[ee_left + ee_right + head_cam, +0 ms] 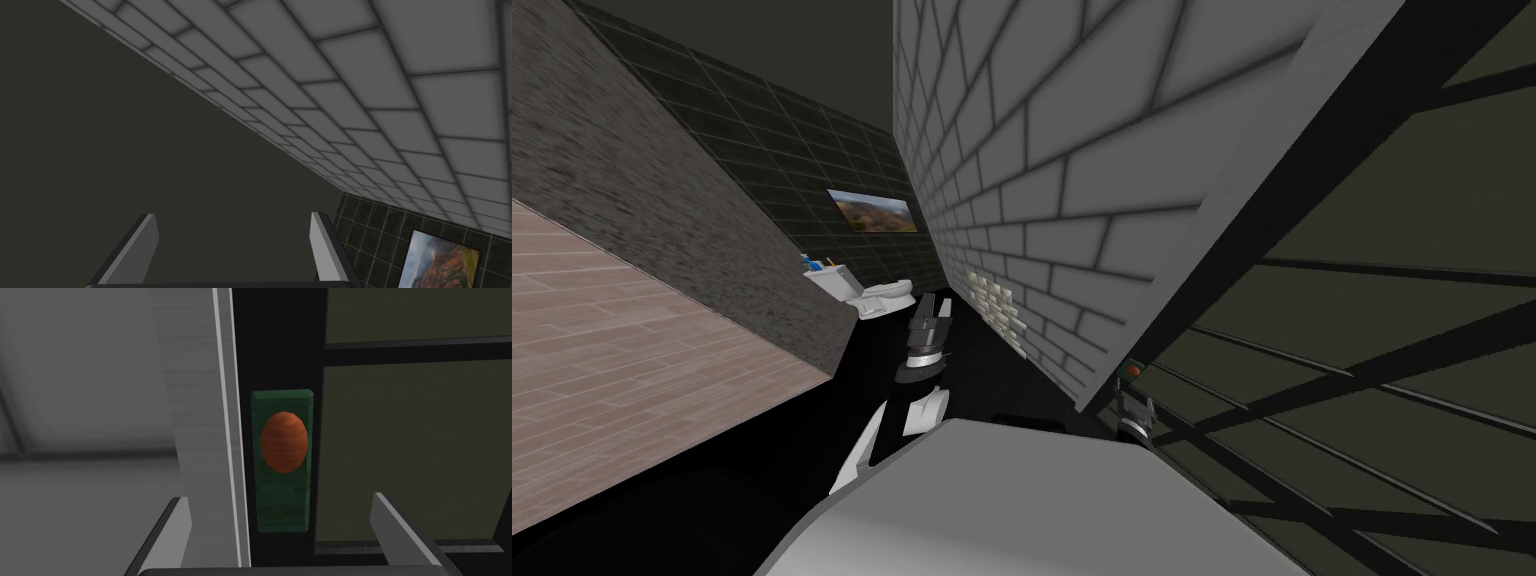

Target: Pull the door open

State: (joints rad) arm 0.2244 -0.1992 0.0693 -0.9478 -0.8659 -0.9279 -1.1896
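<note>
— Grey brick wall (1032, 150) beside a dark paned door (415, 438). Where is the knob?
— Orange knob (283, 442) on a green plate (282, 508) at the door's edge, just ahead of the right gripper (277, 498), fingers apart, not touching it. Left gripper (231, 215) is raised, fingers apart too.

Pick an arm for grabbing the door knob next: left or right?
Right. The right gripper is open and faces the orange knob on its green plate, the knob ahead between its fingers. The left gripper, also open, points away from the door.
</note>
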